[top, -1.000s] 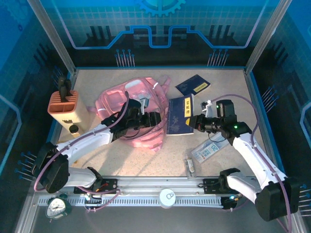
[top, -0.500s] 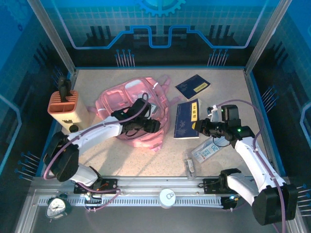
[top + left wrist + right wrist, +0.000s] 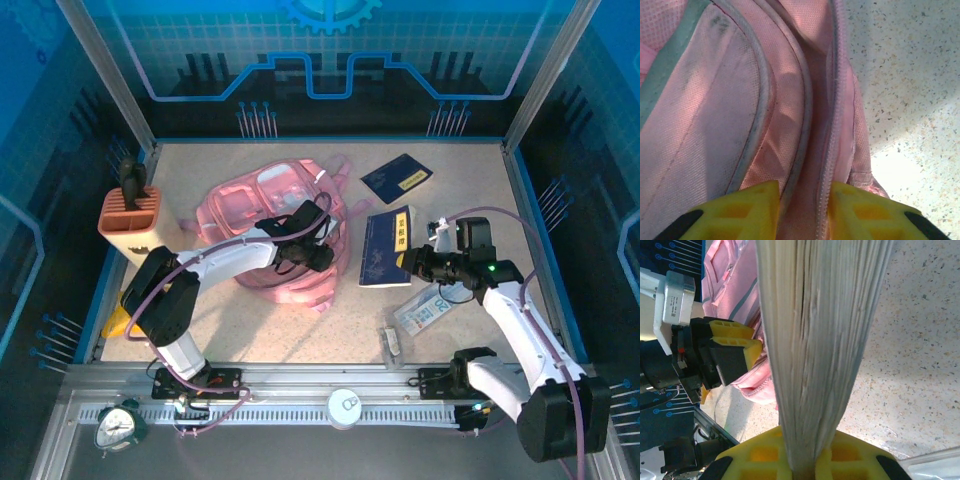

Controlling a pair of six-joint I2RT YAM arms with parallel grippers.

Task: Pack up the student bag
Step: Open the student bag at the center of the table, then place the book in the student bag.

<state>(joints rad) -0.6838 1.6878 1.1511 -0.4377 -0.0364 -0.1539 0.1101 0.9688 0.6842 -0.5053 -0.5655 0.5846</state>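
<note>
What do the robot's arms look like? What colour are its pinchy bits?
The left arm and right arm have white links with black joints. A purple cable loops along each. The jaws are yellow ribbed blocks on black mounts. A green light glows on the right arm.

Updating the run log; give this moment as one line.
left gripper: closing on student bag zipper edge | right gripper: clamping blue book | book not yet in bag

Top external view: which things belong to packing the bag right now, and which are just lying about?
In the job: student bag, with the left gripper closing on its edge; blue book, clamped in the right gripper.
Lying about: dark blue booklet, clear packet, pen holder box, alarm clock.
</note>
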